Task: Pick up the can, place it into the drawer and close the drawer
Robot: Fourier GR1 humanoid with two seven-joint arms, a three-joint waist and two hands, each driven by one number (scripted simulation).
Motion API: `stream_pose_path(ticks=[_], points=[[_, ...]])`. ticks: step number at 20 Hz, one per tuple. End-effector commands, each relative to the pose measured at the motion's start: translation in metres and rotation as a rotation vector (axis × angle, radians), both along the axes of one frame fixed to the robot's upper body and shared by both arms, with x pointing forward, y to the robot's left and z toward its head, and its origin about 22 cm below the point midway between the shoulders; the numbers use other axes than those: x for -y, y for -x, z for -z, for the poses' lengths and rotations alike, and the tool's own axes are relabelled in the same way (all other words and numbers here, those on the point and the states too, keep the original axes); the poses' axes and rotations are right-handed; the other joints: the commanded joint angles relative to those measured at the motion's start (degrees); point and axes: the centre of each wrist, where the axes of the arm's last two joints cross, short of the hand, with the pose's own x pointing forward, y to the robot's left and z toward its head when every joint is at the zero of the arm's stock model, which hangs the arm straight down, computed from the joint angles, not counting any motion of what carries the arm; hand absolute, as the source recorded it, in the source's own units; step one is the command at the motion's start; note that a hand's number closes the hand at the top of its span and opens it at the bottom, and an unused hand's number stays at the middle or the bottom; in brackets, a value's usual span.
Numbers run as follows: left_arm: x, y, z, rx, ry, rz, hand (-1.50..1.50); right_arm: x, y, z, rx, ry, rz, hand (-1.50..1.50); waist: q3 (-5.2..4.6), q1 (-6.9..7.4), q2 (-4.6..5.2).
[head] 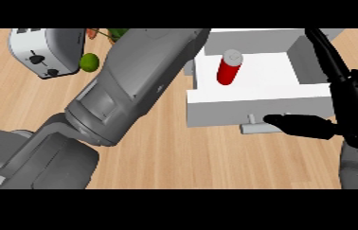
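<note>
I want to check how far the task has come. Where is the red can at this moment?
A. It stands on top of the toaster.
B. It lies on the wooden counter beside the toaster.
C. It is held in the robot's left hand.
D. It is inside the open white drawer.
D: the red can is inside the open white drawer, free of any hand, while the right hand is at the drawer's handle.
</note>
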Motion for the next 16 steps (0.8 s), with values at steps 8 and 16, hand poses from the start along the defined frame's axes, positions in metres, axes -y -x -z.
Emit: stream_pose_path(ticks=[8, 16], points=[[-0.005, -0.002, -0.009, -0.02, -0.001, 0.059, -1.5, -0.014, -0.064, 0.072, -0.057, 0.299, 0.079, -1.5, -0.05, 3.32, -0.92], [-0.024, -0.008, -0.014, -0.008, 0.008, 0.014, -1.5, -0.063, -0.11, 0.103, -0.01, 0.342, 0.107, -1.5, -0.06, 4.45, -1.02]])
